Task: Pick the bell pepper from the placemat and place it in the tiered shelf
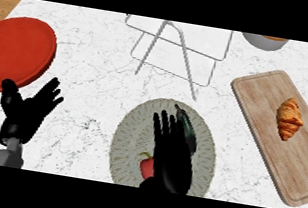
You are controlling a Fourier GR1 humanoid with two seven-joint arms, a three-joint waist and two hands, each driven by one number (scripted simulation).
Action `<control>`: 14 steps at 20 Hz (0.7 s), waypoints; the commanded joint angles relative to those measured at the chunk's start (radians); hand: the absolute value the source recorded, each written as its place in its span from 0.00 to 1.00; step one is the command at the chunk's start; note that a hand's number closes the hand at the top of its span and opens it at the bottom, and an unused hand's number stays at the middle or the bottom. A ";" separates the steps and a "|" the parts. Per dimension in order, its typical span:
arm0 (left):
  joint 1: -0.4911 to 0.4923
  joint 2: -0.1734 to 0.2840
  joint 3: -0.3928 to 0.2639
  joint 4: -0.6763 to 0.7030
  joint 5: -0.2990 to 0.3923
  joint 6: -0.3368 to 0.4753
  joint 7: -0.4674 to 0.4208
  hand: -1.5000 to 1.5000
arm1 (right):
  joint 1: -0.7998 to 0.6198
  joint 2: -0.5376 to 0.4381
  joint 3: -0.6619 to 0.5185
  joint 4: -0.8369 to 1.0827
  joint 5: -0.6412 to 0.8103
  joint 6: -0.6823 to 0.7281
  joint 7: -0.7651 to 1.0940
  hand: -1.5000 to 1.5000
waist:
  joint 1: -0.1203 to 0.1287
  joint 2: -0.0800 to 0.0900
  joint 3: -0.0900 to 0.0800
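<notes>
Bright, even light on the white marble counter [102, 72]; faint shadows, no glare.

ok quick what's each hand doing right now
Left hand: open, fingers up, resting at the lower left, holding nothing.
Right hand: open, fingers straight, over the placemat beside the bell pepper, not gripping it.

Red bell pepper [147, 166] on placemat [131, 138], seemingly mostly hidden; shelf [177, 46] beyond.

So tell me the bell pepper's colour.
Red with a green stem; the bell pepper shows in the head view, beside the right robot hand.
</notes>
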 commanded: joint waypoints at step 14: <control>0.003 -0.010 0.007 -0.039 -0.025 0.002 0.050 0.50 | -0.020 0.000 0.119 0.050 -0.011 -0.009 -0.184 1.00 | 0.000 0.004 -0.003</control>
